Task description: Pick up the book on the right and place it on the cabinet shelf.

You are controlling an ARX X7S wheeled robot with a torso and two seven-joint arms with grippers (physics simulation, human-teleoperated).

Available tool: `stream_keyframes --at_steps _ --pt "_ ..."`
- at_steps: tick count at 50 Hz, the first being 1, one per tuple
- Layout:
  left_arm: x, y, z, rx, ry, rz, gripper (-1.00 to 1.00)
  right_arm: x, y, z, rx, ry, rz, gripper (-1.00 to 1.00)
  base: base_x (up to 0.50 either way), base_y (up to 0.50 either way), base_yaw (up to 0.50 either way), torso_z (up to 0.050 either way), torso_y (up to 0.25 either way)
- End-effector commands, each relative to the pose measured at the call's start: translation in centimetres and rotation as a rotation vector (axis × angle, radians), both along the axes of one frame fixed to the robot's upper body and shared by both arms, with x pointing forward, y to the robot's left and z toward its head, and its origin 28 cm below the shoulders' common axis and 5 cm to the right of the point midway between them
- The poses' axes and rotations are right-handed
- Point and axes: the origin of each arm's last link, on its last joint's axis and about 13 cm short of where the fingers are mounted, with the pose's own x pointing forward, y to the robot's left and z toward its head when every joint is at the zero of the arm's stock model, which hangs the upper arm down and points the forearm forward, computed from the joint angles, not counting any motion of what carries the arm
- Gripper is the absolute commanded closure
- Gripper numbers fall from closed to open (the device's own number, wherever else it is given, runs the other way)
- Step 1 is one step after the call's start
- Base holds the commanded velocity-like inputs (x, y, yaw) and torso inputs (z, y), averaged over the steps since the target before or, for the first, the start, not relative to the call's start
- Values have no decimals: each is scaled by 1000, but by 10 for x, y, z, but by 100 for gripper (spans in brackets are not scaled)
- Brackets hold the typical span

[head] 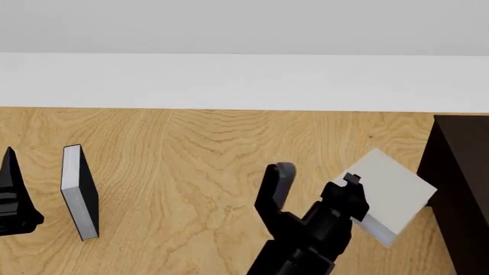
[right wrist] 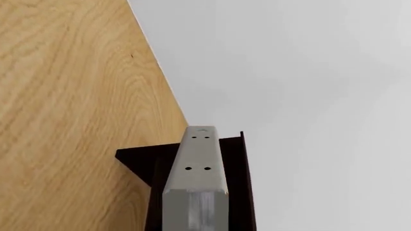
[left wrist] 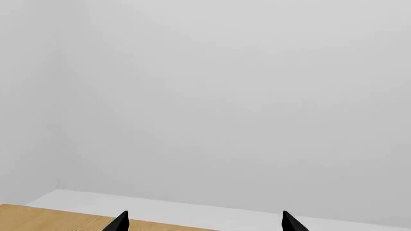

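Note:
The light-grey book [head: 393,189] hangs tilted above the wooden table, just left of the very dark cabinet [head: 462,183]. My right gripper [head: 350,186] is shut on it, with one black finger lying on its front cover. In the right wrist view the book [right wrist: 196,173] shows edge-on in the middle, with the cabinet [right wrist: 138,161] right behind it. My fingers there are hidden. My left gripper [head: 14,197] is at the far left. Its two black tips stand wide apart and empty in the left wrist view [left wrist: 204,224].
A thinner black-covered book [head: 80,192] with a white page edge stands upright on the table [head: 191,160] near my left gripper. The table's far edge runs along a white band and a grey wall. A black bracket with a grey top [head: 276,180] sticks up from my right wrist.

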Motion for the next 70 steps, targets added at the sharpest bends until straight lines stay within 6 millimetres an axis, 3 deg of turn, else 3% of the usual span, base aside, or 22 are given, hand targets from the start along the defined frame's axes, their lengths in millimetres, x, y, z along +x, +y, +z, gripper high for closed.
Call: stream_keyframes --at_steps 1,24,70 --pt "0 0 0 0 -1 1 -100 3 -11 7 -150 -38 -24 100 0 0 0 0 0" --pt "2 0 -2 0 2 -4 -100 3 -24 10 -152 -3 -112 100 0 0 0 0 1" --pt "5 -1 -5 13 14 1 -100 -7 -50 -3 -165 77 -252 100 0 0 0 0 1"
